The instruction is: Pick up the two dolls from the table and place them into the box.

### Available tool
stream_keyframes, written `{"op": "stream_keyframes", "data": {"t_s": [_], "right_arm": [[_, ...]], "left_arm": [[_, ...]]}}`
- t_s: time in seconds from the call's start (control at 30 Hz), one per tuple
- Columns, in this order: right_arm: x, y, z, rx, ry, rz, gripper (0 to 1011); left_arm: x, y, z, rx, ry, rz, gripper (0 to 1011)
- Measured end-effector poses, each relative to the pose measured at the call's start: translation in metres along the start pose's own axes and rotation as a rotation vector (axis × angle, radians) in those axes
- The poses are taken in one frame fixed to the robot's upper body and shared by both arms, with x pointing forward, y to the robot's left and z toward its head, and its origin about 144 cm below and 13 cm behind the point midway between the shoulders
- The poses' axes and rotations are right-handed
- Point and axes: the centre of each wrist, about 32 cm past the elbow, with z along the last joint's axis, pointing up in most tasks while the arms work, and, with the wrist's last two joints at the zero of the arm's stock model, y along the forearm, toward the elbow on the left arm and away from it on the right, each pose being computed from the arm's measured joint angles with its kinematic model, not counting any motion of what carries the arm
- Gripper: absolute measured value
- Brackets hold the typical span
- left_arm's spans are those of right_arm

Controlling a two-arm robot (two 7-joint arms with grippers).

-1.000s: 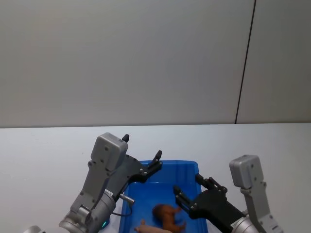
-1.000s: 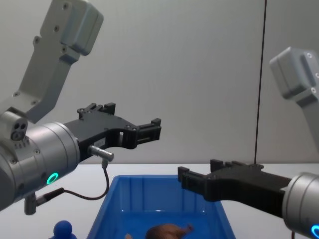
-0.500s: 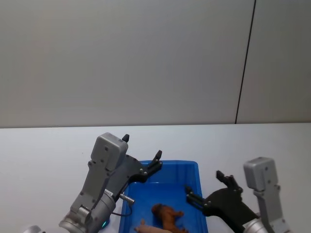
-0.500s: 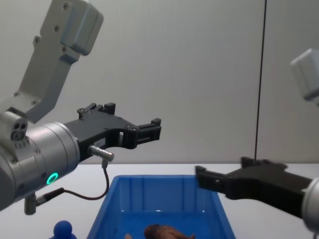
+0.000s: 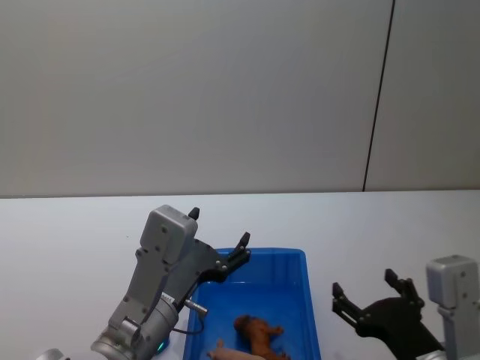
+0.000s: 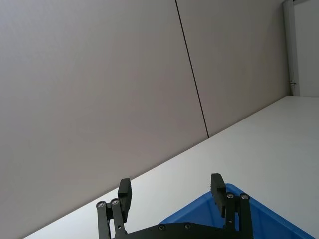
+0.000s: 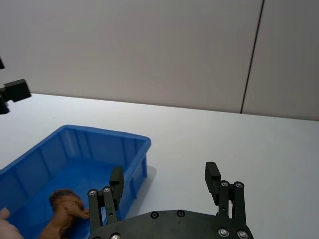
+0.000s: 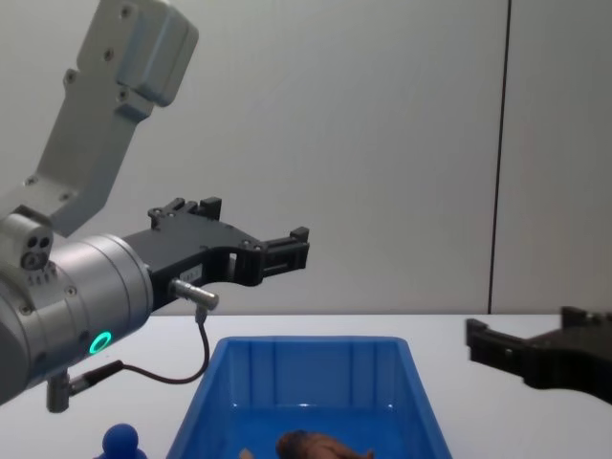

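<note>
The blue box [image 5: 297, 300] stands on the white table [image 5: 67, 232] in front of me. In it lies the shaggy reddish-brown doll [image 5: 257, 335], with the pale pink doll [image 5: 229, 352] beside it at the near edge. Both also show in the right wrist view, the brown doll [image 7: 62, 205] and a bit of the pink doll [image 7: 4, 219] inside the box [image 7: 99, 144]. My left gripper [image 5: 219, 227] hangs open and empty above the box's far left corner. My right gripper [image 5: 364, 283] is open and empty, over the table to the right of the box.
A small dark-blue round-topped object [image 8: 121, 440] stands on the table left of the box [image 8: 306, 368]. A grey wall with a dark vertical seam [image 5: 379, 97] rises behind the table. White tabletop extends on both sides of the box.
My right gripper has drawn back to the right, from above the box to over the table beside it. The brown doll stays in the box. The left arm has not moved.
</note>
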Motion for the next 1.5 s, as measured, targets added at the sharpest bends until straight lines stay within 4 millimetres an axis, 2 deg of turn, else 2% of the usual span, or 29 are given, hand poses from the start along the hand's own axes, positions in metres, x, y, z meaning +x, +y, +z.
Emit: {"op": "stream_keyframes", "data": {"t_s": [0.6,1.5], "right_arm": [[0.008,-0.015,-0.005,-0.002,0.006,-0.082,1001],[0.011,-0.018,-0.006,-0.002,0.007,-0.103,1001]], "left_arm": [[0.001,0.006,0.001,0.033,0.004,0.032,1001],[0.012,0.033,0.000,0.281,0.060,0.180,1001]]}}
